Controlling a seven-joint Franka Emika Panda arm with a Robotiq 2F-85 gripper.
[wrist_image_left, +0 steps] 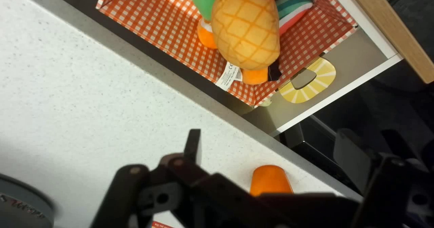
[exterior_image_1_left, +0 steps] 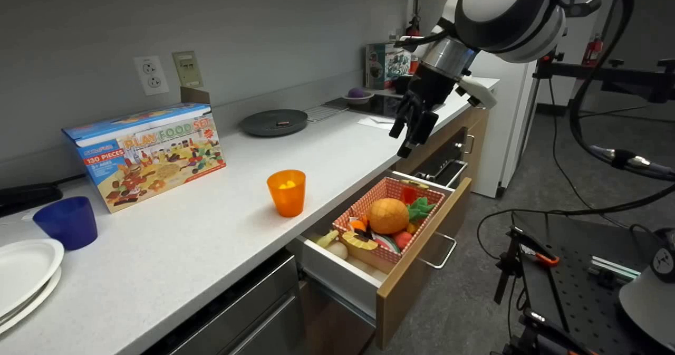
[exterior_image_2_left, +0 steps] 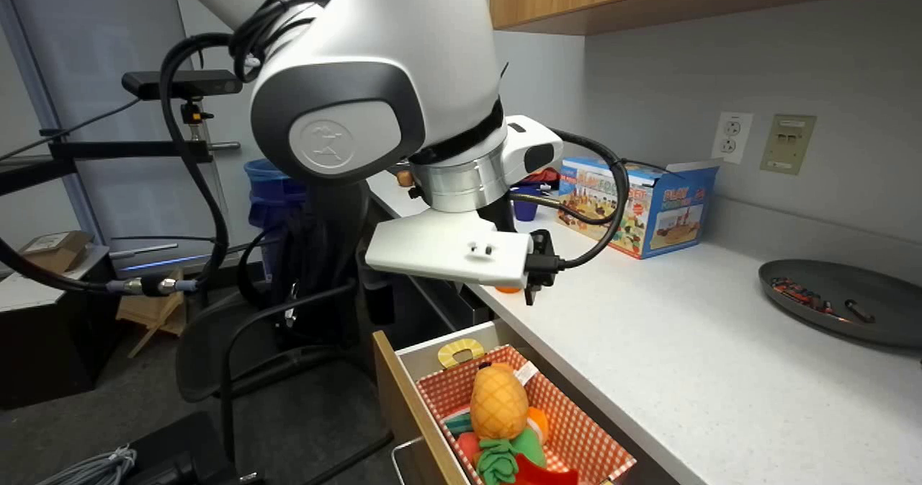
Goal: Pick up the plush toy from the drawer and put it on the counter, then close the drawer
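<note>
The plush toy is an orange-yellow pineapple with darker criss-cross lines. It lies on other play food in a checked basket in the drawer, in both exterior views (exterior_image_1_left: pixel 388 216) (exterior_image_2_left: pixel 498 403) and the wrist view (wrist_image_left: pixel 246 26). The drawer (exterior_image_1_left: pixel 422 262) is pulled open, and its tan front also shows in the wrist view (wrist_image_left: pixel 390 24). The white-grey counter (exterior_image_1_left: pixel 221 228) runs beside it. My gripper (exterior_image_1_left: pixel 401 143) is open and empty, raised above the counter's edge and apart from the toy. In the wrist view its fingers (wrist_image_left: pixel 273 146) stand wide apart. In an exterior view the arm mostly hides it.
The red-and-white checked basket (wrist_image_left: pixel 162 41) holds several other toy foods. An orange cup (exterior_image_1_left: pixel 287 197) stands near the counter edge. A play food box (exterior_image_1_left: pixel 153 154), a blue cup (exterior_image_1_left: pixel 68 223), white plates (exterior_image_1_left: pixel 26 270) and a dark pan (exterior_image_1_left: pixel 274 123) are on the counter. The drawer's handle (exterior_image_1_left: pixel 443 255) sticks out.
</note>
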